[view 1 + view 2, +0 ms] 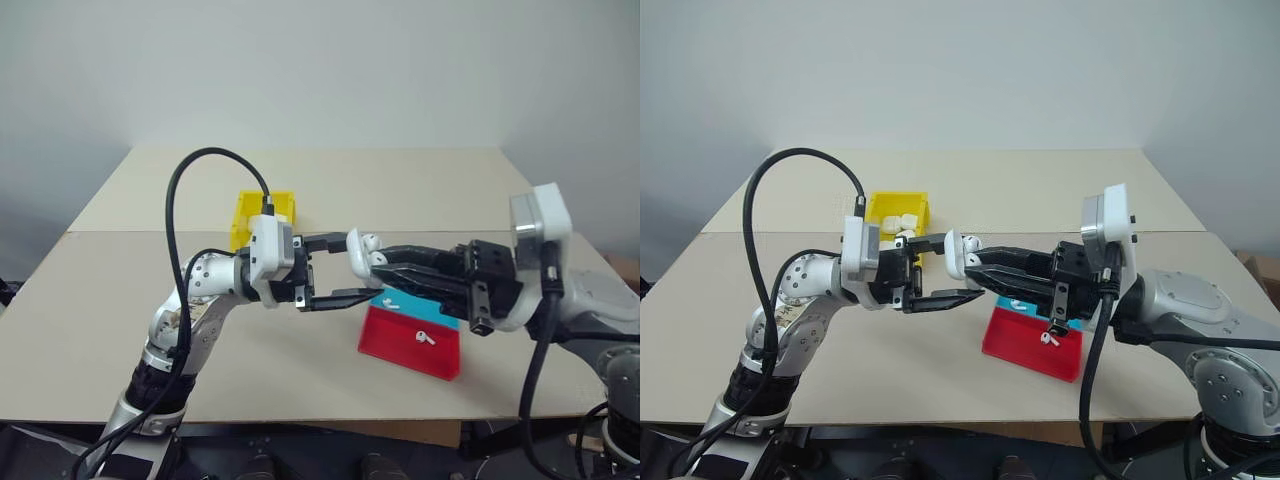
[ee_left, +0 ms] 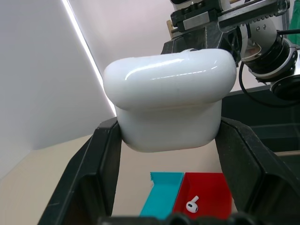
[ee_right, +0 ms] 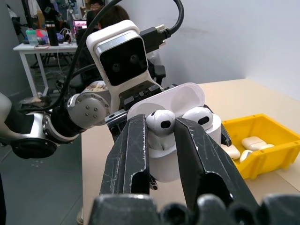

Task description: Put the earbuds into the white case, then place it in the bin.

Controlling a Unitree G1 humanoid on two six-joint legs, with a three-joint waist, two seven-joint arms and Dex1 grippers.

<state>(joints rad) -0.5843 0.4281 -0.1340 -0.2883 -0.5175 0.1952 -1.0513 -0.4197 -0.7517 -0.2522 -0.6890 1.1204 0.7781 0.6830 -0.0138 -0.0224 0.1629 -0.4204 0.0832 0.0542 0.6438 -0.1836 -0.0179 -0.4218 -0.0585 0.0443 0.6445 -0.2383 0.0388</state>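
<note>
Left gripper (image 2: 164, 140) held above tabletop (image 1: 100, 300), fingers (image 2: 89, 173) clamped on white case (image 2: 168, 101), lid flipped open. Right gripper (image 3: 161, 136) meets it from opposite side, fingers (image 3: 133, 150) pinching earbud (image 3: 161, 122) at case mouth; second earbud (image 3: 199, 117) already seated alongside. Another earbud (image 1: 425, 338) lies in red tray section (image 1: 400, 345), blue section (image 2: 164, 194) adjoining. Yellow bin (image 1: 902, 212) behind left gripper, holding several white cases (image 1: 898, 224).
</note>
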